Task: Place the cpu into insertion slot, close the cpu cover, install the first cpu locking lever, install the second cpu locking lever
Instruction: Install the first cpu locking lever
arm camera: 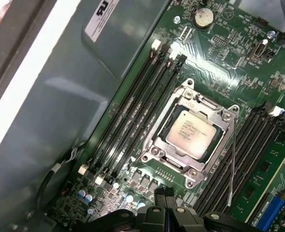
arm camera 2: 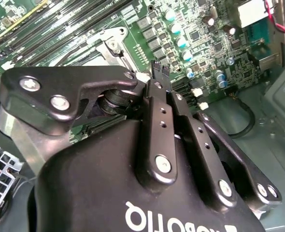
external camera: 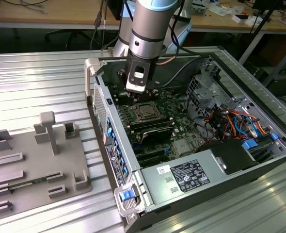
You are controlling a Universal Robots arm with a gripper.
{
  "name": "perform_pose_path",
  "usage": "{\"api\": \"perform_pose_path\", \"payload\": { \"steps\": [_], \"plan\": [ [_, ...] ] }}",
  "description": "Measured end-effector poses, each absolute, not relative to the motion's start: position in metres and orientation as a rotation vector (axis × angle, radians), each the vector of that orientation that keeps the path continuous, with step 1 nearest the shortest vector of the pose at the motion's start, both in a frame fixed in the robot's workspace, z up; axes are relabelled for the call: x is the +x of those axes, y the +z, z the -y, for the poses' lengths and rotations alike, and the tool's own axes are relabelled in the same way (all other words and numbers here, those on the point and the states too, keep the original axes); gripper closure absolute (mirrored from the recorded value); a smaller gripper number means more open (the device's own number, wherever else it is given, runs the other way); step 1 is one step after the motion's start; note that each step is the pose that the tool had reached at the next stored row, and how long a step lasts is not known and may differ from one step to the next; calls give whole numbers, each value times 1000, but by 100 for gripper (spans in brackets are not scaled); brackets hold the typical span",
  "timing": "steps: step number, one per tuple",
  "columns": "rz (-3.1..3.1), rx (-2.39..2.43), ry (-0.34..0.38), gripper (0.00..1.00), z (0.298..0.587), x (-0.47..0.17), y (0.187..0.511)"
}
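The cpu (arm camera: 191, 131), a small square chip with a silvery top, lies flat in its socket on the green motherboard (arm camera: 239, 53). The cpu cover (arm camera: 223, 140), a thin metal frame, is folded down around it. A thin wire locking lever (arm camera: 233, 164) runs along one side of the socket, and I cannot tell if it is latched. My gripper (arm camera: 164, 192) is shut with nothing between its fingers and hovers a little off the socket's edge, above the small capacitors. In the exterior view the arm (external camera: 148, 29) reaches down into the open case just behind the cpu (external camera: 146, 112). The shut gripper (arm camera 2: 158, 72) appears with the socket beyond it.
Memory slots (arm camera: 133, 111) flank the socket on both sides. The case's metal wall (arm camera: 60, 96) rises close by. A power supply with a white label (external camera: 189, 175) fills the case's near end, and cables and a drive cage (external camera: 230, 121) sit at the exterior view's right. A grey fixture plate (external camera: 31, 165) lies outside.
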State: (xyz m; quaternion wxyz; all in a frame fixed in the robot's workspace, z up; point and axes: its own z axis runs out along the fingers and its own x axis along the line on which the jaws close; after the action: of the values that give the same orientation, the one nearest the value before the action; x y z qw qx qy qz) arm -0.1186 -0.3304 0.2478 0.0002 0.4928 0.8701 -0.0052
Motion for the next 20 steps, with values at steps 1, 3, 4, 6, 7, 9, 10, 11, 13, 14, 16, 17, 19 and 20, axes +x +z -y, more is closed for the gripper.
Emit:
{"api": "perform_pose_path", "payload": {
  "steps": [1, 3, 4, 6, 7, 9, 10, 11, 13, 14, 16, 17, 19, 20],
  "plan": [
    [-2734, 1547, -16, 89, 330, -119, 248],
    [-2735, 1544, -16, 89, 330, -120, 248],
    [-2737, 1542, -16, 89, 330, -120, 248],
    [-2739, 1538, -16, 89, 330, -120, 248],
    [-2741, 1534, -16, 89, 330, -120, 248],
    [-2755, 1509, -16, 89, 329, -120, 248],
    [-2768, 1484, -16, 89, 329, -120, 248],
    [-2778, 1464, -16, 89, 329, -120, 248],
    [-2798, 1426, -16, 89, 329, -120, 248],
    [-2805, 1412, -16, 89, 329, -120, 248],
    [-2814, 1395, -16, 89, 328, -120, 250],
    [-2816, 1390, -16, 89, 328, -120, 251],
    [-2821, 1380, -16, 89, 328, -120, 254],
    [-2823, 1376, -16, 89, 328, -120, 255]
  ]
}}
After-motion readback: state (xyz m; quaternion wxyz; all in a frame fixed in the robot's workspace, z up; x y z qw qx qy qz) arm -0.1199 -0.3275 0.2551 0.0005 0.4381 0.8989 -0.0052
